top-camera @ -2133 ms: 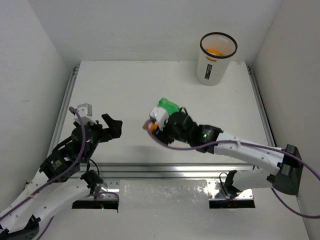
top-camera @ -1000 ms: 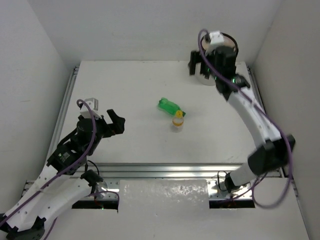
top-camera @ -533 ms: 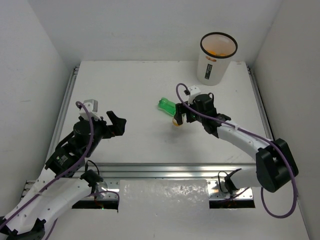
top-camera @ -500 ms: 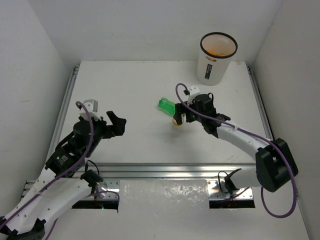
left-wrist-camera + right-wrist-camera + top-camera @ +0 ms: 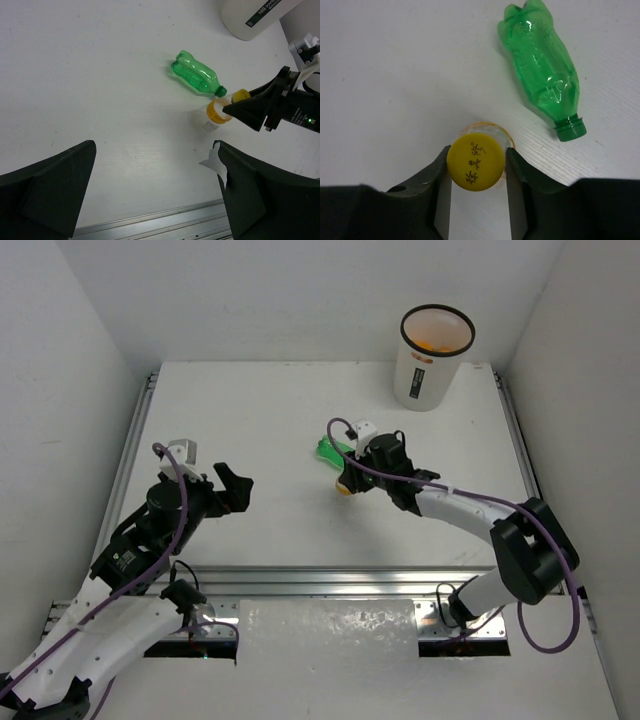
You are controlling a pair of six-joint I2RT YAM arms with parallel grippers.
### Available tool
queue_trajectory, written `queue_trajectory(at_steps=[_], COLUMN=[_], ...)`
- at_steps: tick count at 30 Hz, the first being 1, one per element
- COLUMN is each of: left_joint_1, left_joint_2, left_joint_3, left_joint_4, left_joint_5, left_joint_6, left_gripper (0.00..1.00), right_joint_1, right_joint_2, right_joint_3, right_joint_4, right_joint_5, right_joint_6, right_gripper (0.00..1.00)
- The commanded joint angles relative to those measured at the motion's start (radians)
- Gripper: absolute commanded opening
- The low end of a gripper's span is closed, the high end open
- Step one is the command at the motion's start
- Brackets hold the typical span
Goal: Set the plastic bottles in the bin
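A clear plastic bottle [image 5: 485, 137] with a yellow cap [image 5: 475, 164] stands on the white table. My right gripper [image 5: 475, 167] is shut on it, both fingers pressed against the cap's sides. From above, the right gripper [image 5: 350, 472] covers most of this bottle [image 5: 345, 486]. A green bottle [image 5: 540, 60] with a green cap lies on its side just beyond it, its neck pointing at the held bottle. The white bin [image 5: 432, 370] with a black rim stands at the far right, with something orange inside. My left gripper [image 5: 232, 490] hangs open over the left of the table, holding nothing.
A metal rail [image 5: 330, 580] runs along the near edge of the table, and side rails [image 5: 130, 460] border it. White walls close in the left, back and right. In the left wrist view the bin [image 5: 250, 17] is at the top right.
My right arm swung back from above the bin to the middle of the table, came down at the yellow-capped bottle and shut on its cap. The left arm barely moved.
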Motion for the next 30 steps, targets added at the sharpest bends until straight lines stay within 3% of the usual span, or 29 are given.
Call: queue_trajectory(at_steps=[1, 3, 6, 9, 11, 13, 15, 18, 21, 22, 24, 26, 29, 30], left_joint_1=[0.009, 0.01, 0.009, 0.01, 0.01, 0.01, 0.009, 0.01, 0.01, 0.009, 0.01, 0.009, 0.006, 0.006], left_joint_2=[-0.006, -0.008, -0.01, -0.006, -0.005, -0.006, 0.0, 0.013, 0.049, 0.067, 0.144, 0.245, 0.392, 0.461], left_joint_3=[-0.001, -0.002, -0.002, -0.002, -0.003, -0.002, -0.004, 0.007, 0.031, 0.039, 0.073, 0.122, 0.192, 0.229], left_joint_4=[0.047, 0.048, 0.053, 0.053, 0.053, 0.053, 0.05, 0.047, 0.038, 0.042, 0.05, 0.056, 0.058, 0.059], left_joint_5=[0.016, 0.017, 0.023, 0.029, 0.03, 0.022, 0.014, 0.003, -0.029, -0.026, -0.041, -0.061, -0.095, -0.084], left_joint_6=[0.014, 0.014, 0.017, 0.018, 0.02, 0.018, 0.017, 0.012, -0.031, -0.058, -0.12, -0.169, -0.232, -0.261], left_gripper=[1.0, 1.0, 1.0, 1.0, 1.0, 1.0, 1.0, 1.0, 1.0, 1.0, 1.0, 1.0, 1.0, 1.0], right_joint_1=[0.024, 0.027, 0.018, -0.067, -0.183, -0.272, -0.34, -0.504, -0.577, -0.591, -0.648, -0.679, -0.708, -0.717], right_joint_2=[-0.017, -0.083, -0.149, -0.151, -0.082, 0.016, 0.1, 0.277, 0.467, 0.521, 0.671, 0.759, 0.755, 0.748], right_joint_3=[0.078, 0.117, 0.239, 0.435, 0.573, 0.652, 0.797, 1.006, 1.227, 1.37, 1.498, 1.611, 1.579, 1.554], right_joint_4=[0.018, 0.002, -0.042, -0.088, -0.082, -0.048, -0.051, -0.097, -0.181, -0.211, -0.28, -0.306, -0.268, -0.261], right_joint_5=[0.005, -0.007, -0.019, -0.006, 0.031, 0.163, 0.174, 0.101, 0.047, 0.006, -0.057, -0.142, -0.22, -0.244], right_joint_6=[-0.026, -0.029, -0.043, -0.066, -0.064, -0.088, -0.081, 0.014, 0.068, 0.089, 0.14, 0.204, 0.258, 0.275], right_gripper=[0.21, 0.1, 0.11, 0.12, 0.11, 0.1, 0.09, 0.1, 0.13, 0.15, 0.24, 0.39, 0.79, 0.87])
